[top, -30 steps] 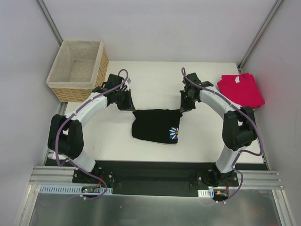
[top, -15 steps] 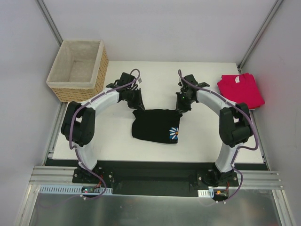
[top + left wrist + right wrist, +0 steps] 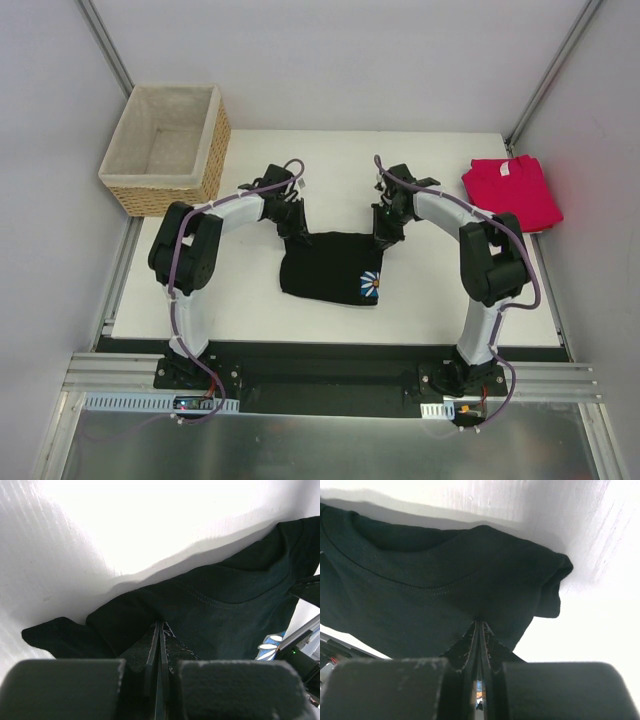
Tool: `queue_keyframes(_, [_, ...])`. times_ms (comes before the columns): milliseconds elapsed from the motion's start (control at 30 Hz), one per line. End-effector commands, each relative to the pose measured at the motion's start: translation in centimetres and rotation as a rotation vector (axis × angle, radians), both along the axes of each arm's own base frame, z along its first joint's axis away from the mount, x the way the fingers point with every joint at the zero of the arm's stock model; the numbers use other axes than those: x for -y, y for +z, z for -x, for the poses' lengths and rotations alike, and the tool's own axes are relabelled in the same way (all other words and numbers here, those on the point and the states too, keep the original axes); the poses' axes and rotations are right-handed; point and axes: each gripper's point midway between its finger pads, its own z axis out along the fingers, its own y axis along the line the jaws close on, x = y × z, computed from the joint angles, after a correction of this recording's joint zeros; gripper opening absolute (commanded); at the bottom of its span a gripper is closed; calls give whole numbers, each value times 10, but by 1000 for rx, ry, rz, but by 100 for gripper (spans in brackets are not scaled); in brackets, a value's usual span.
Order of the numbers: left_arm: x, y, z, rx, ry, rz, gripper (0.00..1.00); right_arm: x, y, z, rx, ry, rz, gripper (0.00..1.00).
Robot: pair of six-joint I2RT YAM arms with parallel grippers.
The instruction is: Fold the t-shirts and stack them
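A black t-shirt (image 3: 330, 265) with a blue daisy print (image 3: 371, 285) lies half folded at the table's middle. My left gripper (image 3: 299, 231) is shut on its far left corner. The left wrist view shows the jaws (image 3: 160, 626) pinched together on black cloth (image 3: 225, 595). At the far right corner my right gripper (image 3: 381, 235) is also shut on the shirt, and its tips (image 3: 479, 624) pinch the cloth (image 3: 420, 590) below the collar seam. A folded pinkish-red t-shirt (image 3: 512, 192) lies at the table's far right.
A wicker basket (image 3: 165, 148) with pale lining stands at the far left corner, on the white table (image 3: 240, 290). Both arms arch inward over the table's far half. Grey walls close in the left, back and right sides.
Both grippers have moved inward to the black shirt's far corners, the left one farther to the right. The right gripper has closed. The shirt has hardly shifted.
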Motion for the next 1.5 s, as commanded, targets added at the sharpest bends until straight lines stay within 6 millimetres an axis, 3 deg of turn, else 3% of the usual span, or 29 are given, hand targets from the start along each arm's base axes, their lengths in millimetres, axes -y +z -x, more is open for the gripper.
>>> queue_keyframes(0, [5,-7,-10,6,8,-10,0,-1,-1,9,-43,37,4,4])
queue_keyframes(233, [-8,-7,-19,33,50,-48,0,7,-7,14,-59,45,48,4])
queue_keyframes(433, [-46,-3,-11,38,113,-74,0,13,-14,12,-62,51,88,4])
queue_keyframes(600, [-72,-8,3,26,143,-102,0,24,-24,-2,-42,57,168,5])
queue_keyframes(700, [-77,-5,8,32,148,-104,0,34,-26,-11,-45,77,206,5])
queue_keyframes(933, [-75,2,7,29,158,-84,0,34,-11,-35,-1,65,174,5])
queue_keyframes(1033, [-73,9,6,41,152,-73,0,29,1,-39,24,64,145,5])
queue_keyframes(1133, [-74,27,4,80,141,-69,0,28,31,-40,94,51,119,6])
queue_keyframes(1167, [-74,36,0,108,133,-69,0,29,54,-39,146,41,101,6])
queue_keyframes(1333, [-72,84,-7,211,107,-45,0,36,119,-29,276,-4,56,10])
queue_keyframes(1433, [-74,98,-5,232,104,-46,9,42,143,-18,321,-21,55,15])
queue_keyframes(1467, [-75,103,-3,244,102,-43,16,49,145,-13,318,-31,75,17])
